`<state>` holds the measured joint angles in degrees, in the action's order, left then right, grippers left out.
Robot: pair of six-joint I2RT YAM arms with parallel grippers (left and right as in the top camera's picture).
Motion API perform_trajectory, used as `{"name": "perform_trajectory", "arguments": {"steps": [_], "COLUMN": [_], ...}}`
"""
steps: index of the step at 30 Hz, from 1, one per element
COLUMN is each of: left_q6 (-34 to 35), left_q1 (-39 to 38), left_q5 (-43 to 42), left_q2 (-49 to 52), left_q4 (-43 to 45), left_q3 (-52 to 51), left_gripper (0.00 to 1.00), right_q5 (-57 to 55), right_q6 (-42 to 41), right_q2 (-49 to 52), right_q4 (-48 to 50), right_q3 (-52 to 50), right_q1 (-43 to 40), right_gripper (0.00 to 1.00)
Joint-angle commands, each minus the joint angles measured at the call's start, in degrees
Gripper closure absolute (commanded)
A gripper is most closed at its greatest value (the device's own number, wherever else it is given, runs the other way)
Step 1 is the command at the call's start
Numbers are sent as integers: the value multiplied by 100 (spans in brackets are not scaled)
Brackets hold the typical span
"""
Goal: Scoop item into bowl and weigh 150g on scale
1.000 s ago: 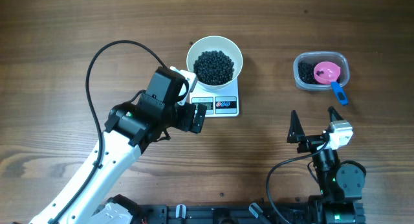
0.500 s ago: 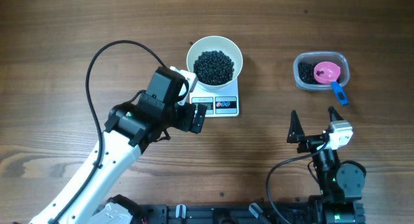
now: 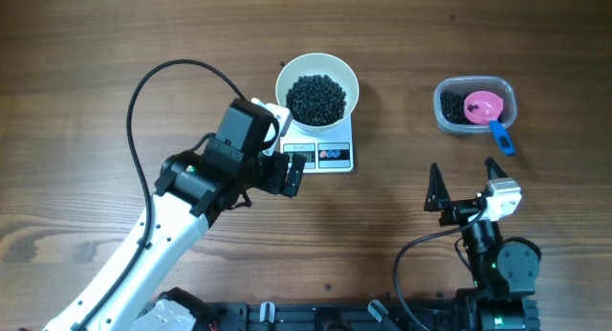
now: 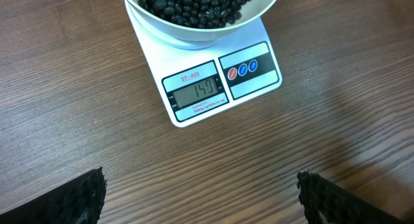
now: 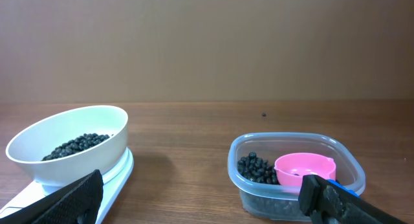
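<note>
The white bowl sits on the small white scale, holding a dark pile of the item. In the left wrist view the bowl and the item fill the top edge, and the scale shows a lit three-digit display. My left gripper hovers just in front of the scale's left side, open and empty. My right gripper is open and empty at the near right, facing the tub; between its fingers lies bare table.
A clear plastic tub at the back right holds more black pieces and a pink scoop whose blue handle sticks out over the near rim. The left arm's black cable loops over the table's left.
</note>
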<state>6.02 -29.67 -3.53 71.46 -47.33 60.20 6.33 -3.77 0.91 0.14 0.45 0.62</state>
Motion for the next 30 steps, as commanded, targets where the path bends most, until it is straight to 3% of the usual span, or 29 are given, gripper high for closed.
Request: {"name": "perform_trajectory", "arguments": {"steps": [1, 22, 30], "left_q6": [-131, -131, -129], "left_q1": [17, 17, 17], "left_q5": [-48, -48, -48], "left_q2": [-42, -42, -42], "left_q4": [-2, -4, -684], "left_q3": [109, 109, 109], "left_gripper": [0, 0, 0], "right_q5": [-101, -101, -101], "right_q6": [63, 66, 66], "right_q2": [-66, -66, -66], "right_q4": [4, 4, 4], "right_q3": [-15, -15, -15], "right_q1": [28, 28, 28], "right_gripper": [0, 0, 0]}}
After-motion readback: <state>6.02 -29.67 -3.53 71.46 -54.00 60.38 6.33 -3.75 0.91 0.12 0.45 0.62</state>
